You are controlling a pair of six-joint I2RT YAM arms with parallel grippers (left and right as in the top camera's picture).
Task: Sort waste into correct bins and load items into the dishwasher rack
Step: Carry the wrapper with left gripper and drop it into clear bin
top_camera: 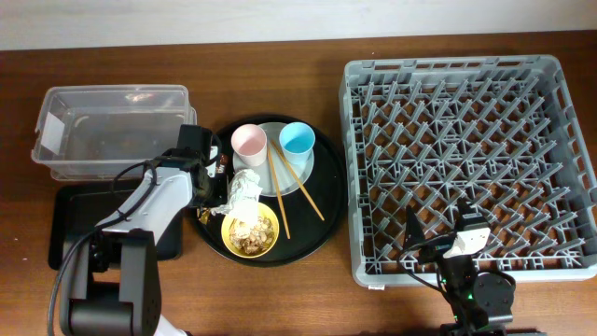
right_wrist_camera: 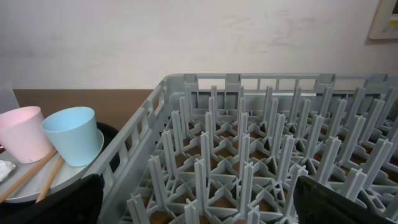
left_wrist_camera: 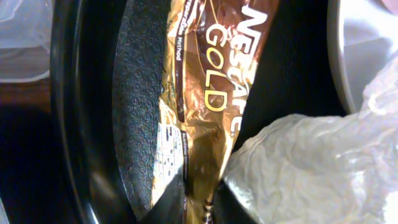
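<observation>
My left gripper (left_wrist_camera: 199,202) is shut on the lower end of the gold-brown wrapper (left_wrist_camera: 208,93), which lies on the round black tray (left_wrist_camera: 87,124) next to the crumpled white napkin (left_wrist_camera: 311,168). From overhead, this gripper (top_camera: 213,182) is at the tray's left side, beside the napkin (top_camera: 244,189). The yellow bowl (top_camera: 250,233) holds brownish food scraps. The pink cup (top_camera: 249,142) and blue cup (top_camera: 298,140) stand on the pale plate (top_camera: 280,168), with the chopsticks (top_camera: 291,191) beside them. My right gripper (top_camera: 457,238) is open and empty over the grey rack's (top_camera: 466,159) front edge.
The clear plastic box (top_camera: 112,126) stands at the back left. The flat black tray (top_camera: 70,224) lies in front of it, under my left arm. In the right wrist view the rack's pegs (right_wrist_camera: 249,155) fill the frame, with the cups (right_wrist_camera: 71,134) at left.
</observation>
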